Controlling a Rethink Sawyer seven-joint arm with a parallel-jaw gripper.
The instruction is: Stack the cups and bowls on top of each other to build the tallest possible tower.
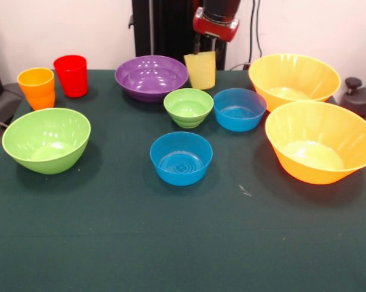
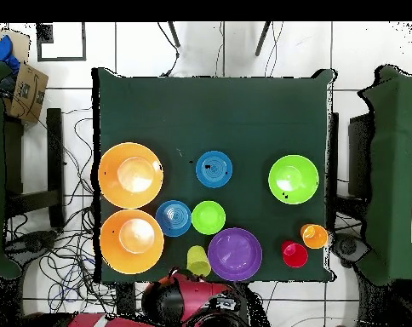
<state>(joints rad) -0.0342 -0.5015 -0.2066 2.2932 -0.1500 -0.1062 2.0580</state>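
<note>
**Yellow cup at the gripper, every bowl standing alone**

The gripper (image 1: 202, 48) hangs at the back of the dark green tabletop (image 1: 171, 243), and the pale yellow cup (image 1: 200, 70) sits directly under it, tilted slightly, its rim up against the gripper's black tips. The cup appears to be clamped there, though the fingers themselves are hidden behind its rim. In the front view it stands just to the right of the wide purple bowl (image 1: 151, 76), close but not touching.

Taking the purple bowl as the reference, still in the front view: the small green bowl (image 1: 188, 107) lies just in front of it and to the right, with one small blue bowl (image 1: 239, 109) beside that, rims nearly meeting. The second small blue bowl (image 1: 181, 157) stands farther forward, apart from the others. To the left of the purple bowl is the red cup (image 1: 71, 75), and beyond it the orange cup (image 1: 37, 87), the two close together. The large green bowl (image 1: 47, 139) sits well forward on the left. Far to the right are the two very large orange bowls (image 1: 294, 79) (image 1: 321, 142), one in front of the other, rims almost touching.

All bowls face upward and are empty; nothing is stacked on anything.
</note>
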